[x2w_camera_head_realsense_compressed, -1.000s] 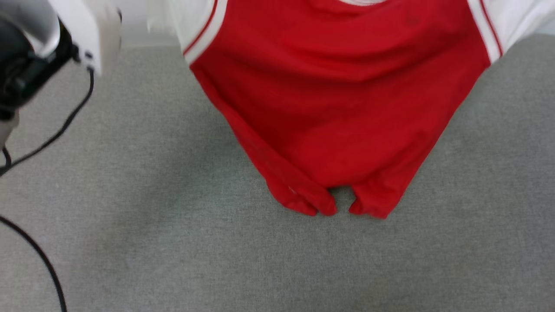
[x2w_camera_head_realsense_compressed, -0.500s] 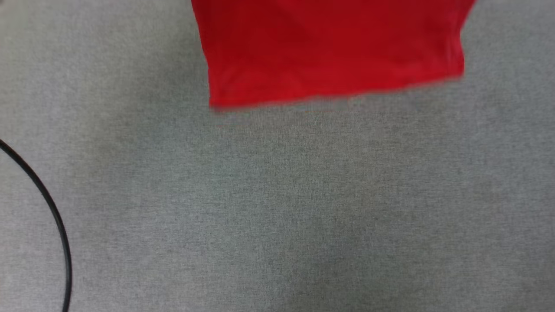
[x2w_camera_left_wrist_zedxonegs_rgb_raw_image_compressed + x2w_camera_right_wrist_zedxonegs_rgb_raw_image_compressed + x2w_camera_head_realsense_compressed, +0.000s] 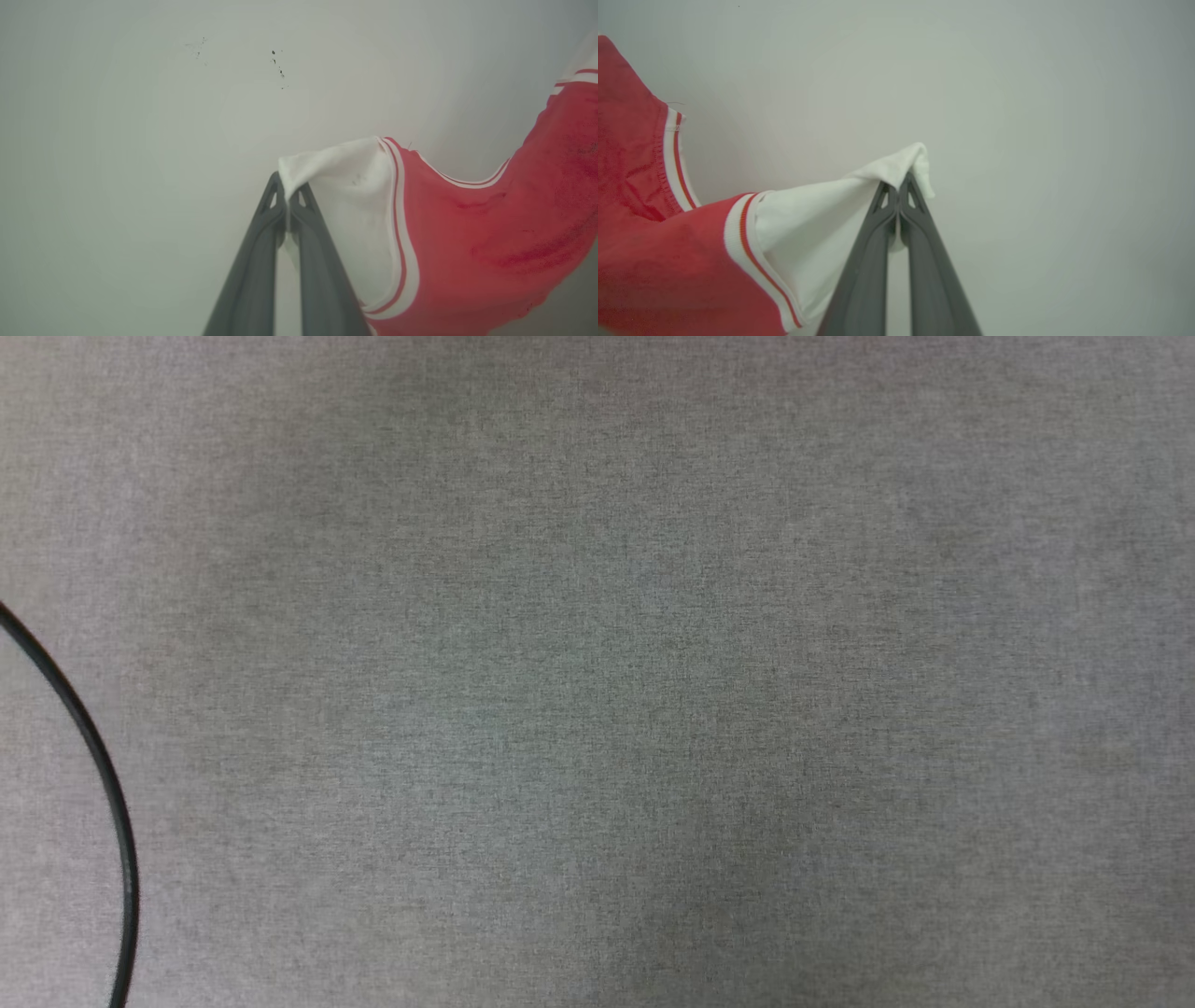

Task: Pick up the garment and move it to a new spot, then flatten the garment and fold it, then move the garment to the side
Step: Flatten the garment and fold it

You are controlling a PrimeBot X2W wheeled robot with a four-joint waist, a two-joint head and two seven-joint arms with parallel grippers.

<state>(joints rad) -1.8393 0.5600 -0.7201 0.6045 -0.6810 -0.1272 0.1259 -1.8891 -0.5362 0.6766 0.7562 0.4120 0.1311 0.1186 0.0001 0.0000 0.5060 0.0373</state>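
Jersey (image 3: 467, 242) is now hoisted clear of the grey surface (image 3: 597, 709). One sleeve each is pinched tight in the left fingers (image 3: 252, 261) and right fingers (image 3: 868, 261), so relocation is reckoned underway.

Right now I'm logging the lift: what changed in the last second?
The garment rose, its red hem climbing off the head view's top edge. The left gripper and right gripper pinch its white sleeves. The black cable stays at the left of the grey surface.
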